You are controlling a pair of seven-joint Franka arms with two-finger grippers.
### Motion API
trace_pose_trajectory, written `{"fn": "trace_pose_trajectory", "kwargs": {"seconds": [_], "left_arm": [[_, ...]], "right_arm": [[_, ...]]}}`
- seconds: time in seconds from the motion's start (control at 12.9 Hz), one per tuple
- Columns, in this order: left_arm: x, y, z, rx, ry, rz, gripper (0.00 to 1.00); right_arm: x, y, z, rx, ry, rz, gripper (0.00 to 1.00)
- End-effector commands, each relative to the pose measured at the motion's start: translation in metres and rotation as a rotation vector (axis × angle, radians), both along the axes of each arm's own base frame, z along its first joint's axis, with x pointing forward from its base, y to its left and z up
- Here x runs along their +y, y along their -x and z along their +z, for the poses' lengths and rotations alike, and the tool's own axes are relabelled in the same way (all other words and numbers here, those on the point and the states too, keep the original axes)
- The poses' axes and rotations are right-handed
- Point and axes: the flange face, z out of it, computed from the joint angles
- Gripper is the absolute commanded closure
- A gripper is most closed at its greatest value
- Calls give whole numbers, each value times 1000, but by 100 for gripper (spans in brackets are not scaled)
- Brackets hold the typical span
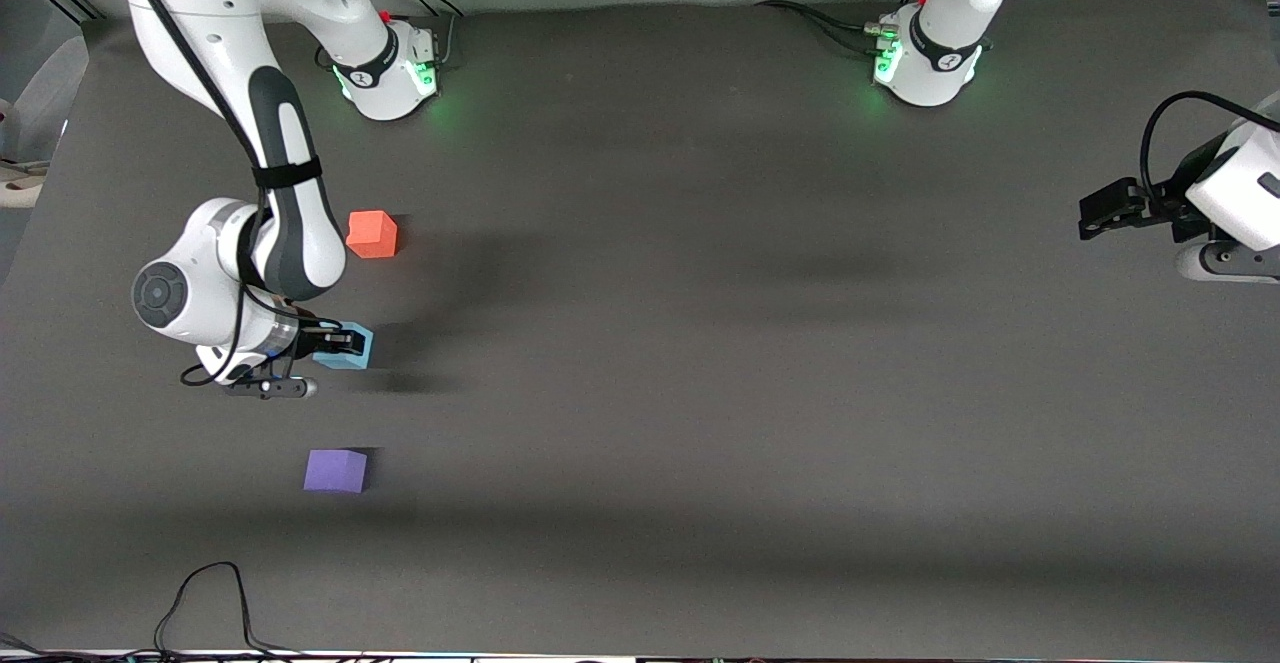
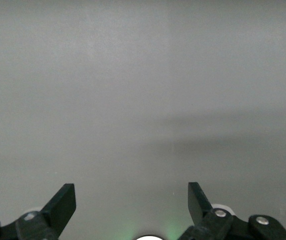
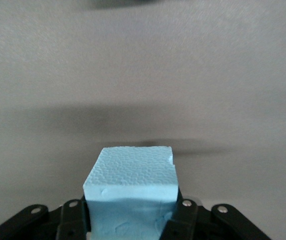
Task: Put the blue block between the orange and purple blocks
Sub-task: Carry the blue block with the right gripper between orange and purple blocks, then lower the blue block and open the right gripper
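Note:
My right gripper (image 1: pixel 338 345) is shut on the light blue block (image 1: pixel 352 347), holding it over the mat between the orange block (image 1: pixel 372 234) and the purple block (image 1: pixel 336 470). In the right wrist view the blue block (image 3: pixel 131 192) fills the space between the black fingers (image 3: pixel 185 220). The orange block lies farther from the front camera, the purple block nearer to it. My left gripper (image 1: pixel 1098 213) is open and empty, waiting at the left arm's end of the table; its wrist view shows spread fingertips (image 2: pixel 63 202) over bare mat.
The dark grey mat (image 1: pixel 700 343) covers the table. The two arm bases (image 1: pixel 385 78) stand along the edge farthest from the front camera. A black cable (image 1: pixel 205 603) loops at the edge nearest the front camera.

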Motion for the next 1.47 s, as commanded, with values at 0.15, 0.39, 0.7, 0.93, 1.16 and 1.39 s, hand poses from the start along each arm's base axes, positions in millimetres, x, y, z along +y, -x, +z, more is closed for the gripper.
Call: {"fn": "trace_pose_trajectory", "kwargs": {"seconds": [0.15, 0.39, 0.7, 0.93, 1.16, 1.39], "left_arm": [[5, 9, 5, 4, 13, -9, 0], [3, 8, 4, 1, 12, -9, 0], [0, 4, 5, -8, 9, -17, 0], [0, 4, 5, -7, 8, -18, 0], [-1, 4, 6, -11, 8, -20, 0], [1, 4, 6, -11, 6, -17, 0]], "right_arm": [[4, -3, -15, -16, 6, 6, 50], [4, -4, -19, -23, 5, -3, 7], [8, -9, 10, -61, -29, 4, 0], [-2, -20, 63, -121, -83, 3, 0], [-22, -47, 148, -126, -109, 59, 0], [-15, -64, 222, -123, -138, 97, 0]]}}
